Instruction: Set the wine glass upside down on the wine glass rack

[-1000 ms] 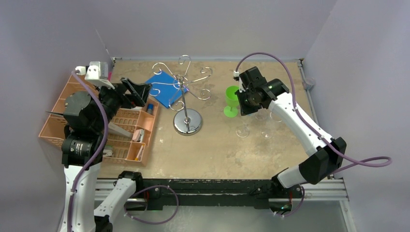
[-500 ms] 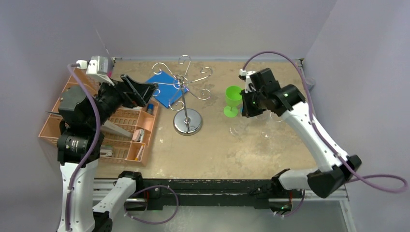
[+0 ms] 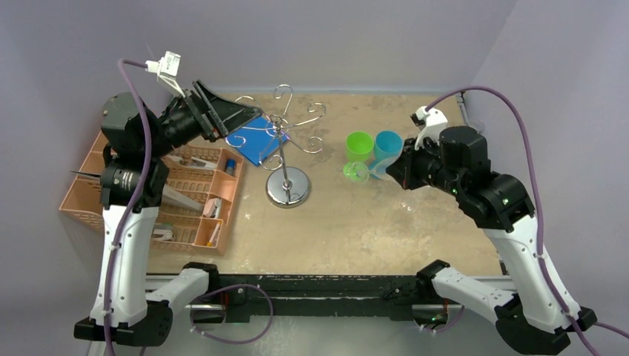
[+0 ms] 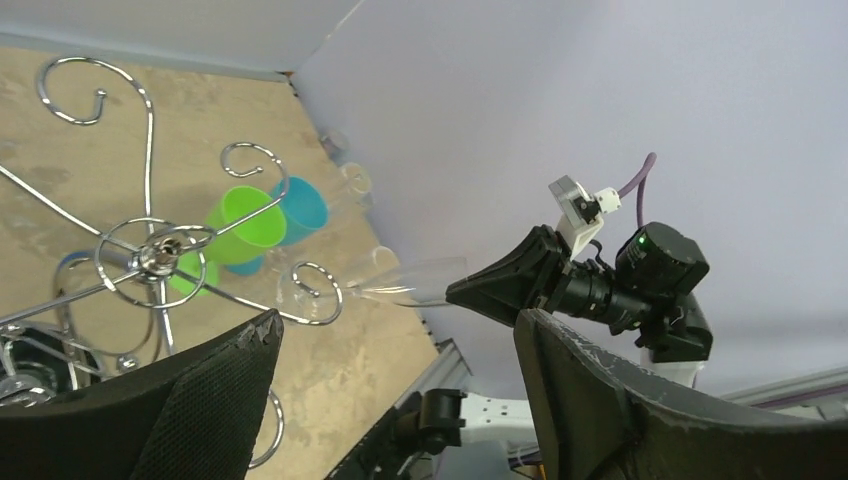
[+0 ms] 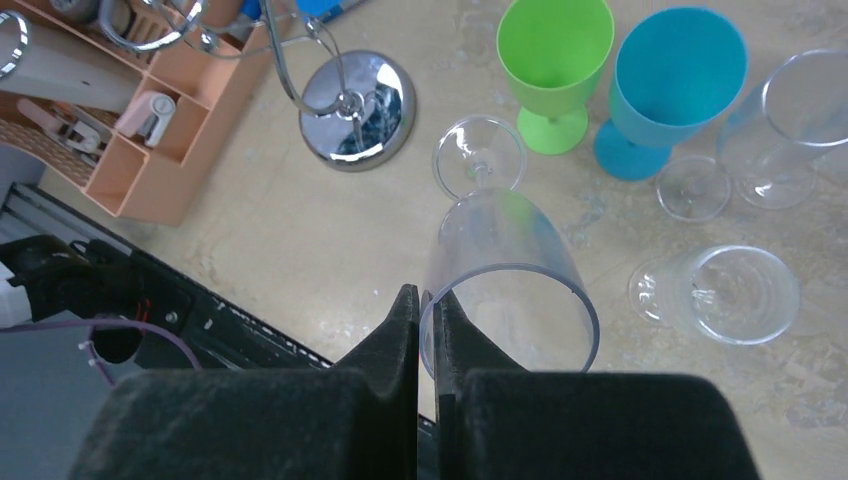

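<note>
The wine glass rack (image 3: 285, 137) is a chrome wire stand with scroll arms on a round shiny base (image 3: 288, 194); it also shows in the left wrist view (image 4: 160, 255) and its base in the right wrist view (image 5: 358, 100). My right gripper (image 5: 425, 300) is shut on the rim of a clear wine glass (image 5: 505, 255), held off the table and tilted, foot pointing away toward the rack. In the top view the glass (image 3: 369, 172) hangs right of the rack, in front of my right gripper (image 3: 397, 167). My left gripper (image 3: 248, 119) is open and empty, raised by the rack's left arms.
A green cup (image 3: 359, 145) and a blue cup (image 3: 387, 145) stand right of the rack. More clear glasses (image 5: 735, 290) (image 5: 790, 110) sit on the table below my right wrist. An orange compartment tray (image 3: 196, 211) lies at the left, a blue flat item (image 3: 252, 133) behind the rack.
My right gripper has lifted the clear glass off the table and drawn back to the right, uncovering the blue cup. My left arm has risen and swung toward the rack.
</note>
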Robot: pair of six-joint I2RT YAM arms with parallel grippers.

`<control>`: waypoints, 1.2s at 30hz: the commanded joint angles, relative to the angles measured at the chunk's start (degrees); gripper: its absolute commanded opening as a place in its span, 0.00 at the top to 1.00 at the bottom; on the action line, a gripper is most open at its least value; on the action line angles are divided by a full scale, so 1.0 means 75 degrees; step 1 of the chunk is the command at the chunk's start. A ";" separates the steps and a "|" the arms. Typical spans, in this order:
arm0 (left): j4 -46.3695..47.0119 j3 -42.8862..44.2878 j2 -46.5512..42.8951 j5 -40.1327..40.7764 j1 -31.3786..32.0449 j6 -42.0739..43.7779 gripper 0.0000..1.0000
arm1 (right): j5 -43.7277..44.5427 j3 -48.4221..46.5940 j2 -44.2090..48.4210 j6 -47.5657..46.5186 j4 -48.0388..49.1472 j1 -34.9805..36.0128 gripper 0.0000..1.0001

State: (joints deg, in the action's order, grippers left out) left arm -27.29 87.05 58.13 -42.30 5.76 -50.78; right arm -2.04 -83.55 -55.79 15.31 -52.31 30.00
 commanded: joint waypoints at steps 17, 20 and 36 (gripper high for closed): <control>0.2497 0.1196 0.2776 0.2429 0.3545 -0.1807 0.23 | 0.1687 0.0584 0.0826 0.0046 0.4325 0.0031 1.00; 0.3133 0.0967 0.2911 0.3400 0.3926 -0.2330 0.24 | 0.1490 0.0650 0.0952 -0.0001 0.4856 0.0040 1.00; 0.3716 0.2538 0.4887 0.4454 0.5266 -0.3268 0.27 | 0.0855 0.2060 0.2173 0.0448 0.7725 0.0033 1.00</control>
State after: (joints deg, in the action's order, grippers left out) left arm -2.02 99.31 93.12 -8.14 44.25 -74.48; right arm 6.72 -68.51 -40.45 16.95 -4.95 30.00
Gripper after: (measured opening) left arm 0.733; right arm 0.023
